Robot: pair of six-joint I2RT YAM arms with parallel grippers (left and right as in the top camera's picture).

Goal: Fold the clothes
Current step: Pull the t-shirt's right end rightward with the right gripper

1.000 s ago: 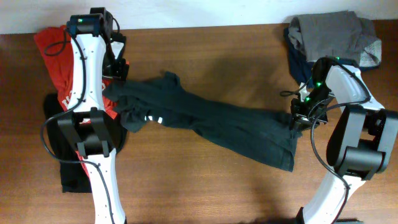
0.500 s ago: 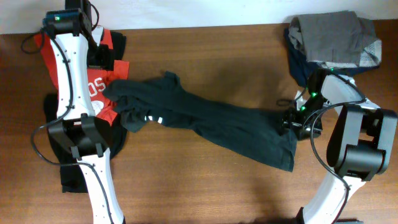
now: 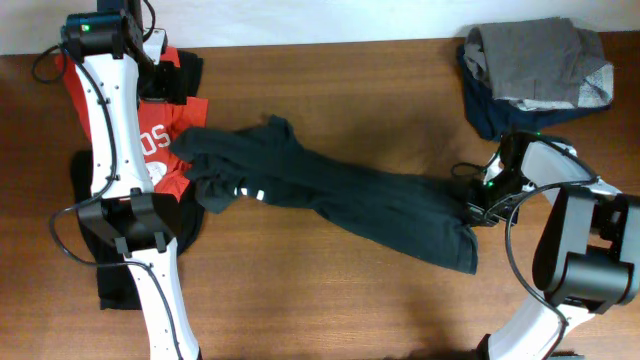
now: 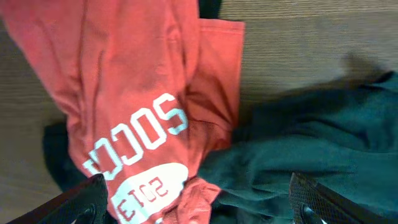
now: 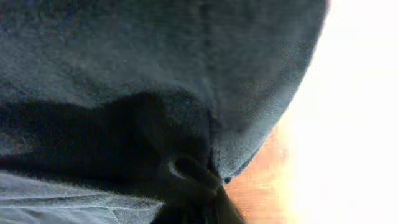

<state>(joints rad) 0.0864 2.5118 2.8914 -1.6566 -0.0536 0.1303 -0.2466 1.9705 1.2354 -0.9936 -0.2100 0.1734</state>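
Right gripper (image 3: 471, 208) has closed, apparently pinching soft, rumpled black T-shirt (image 3: 370, 200) hem.

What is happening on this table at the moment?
Two robot arms are working on folding clothes. The right tool is shut on the right end of the black T-shirt, which lies stretched out and crumpled across the table. The left tool hangs open above the red garment at the far left, holding nothing. A grey garment lies in the far right corner.
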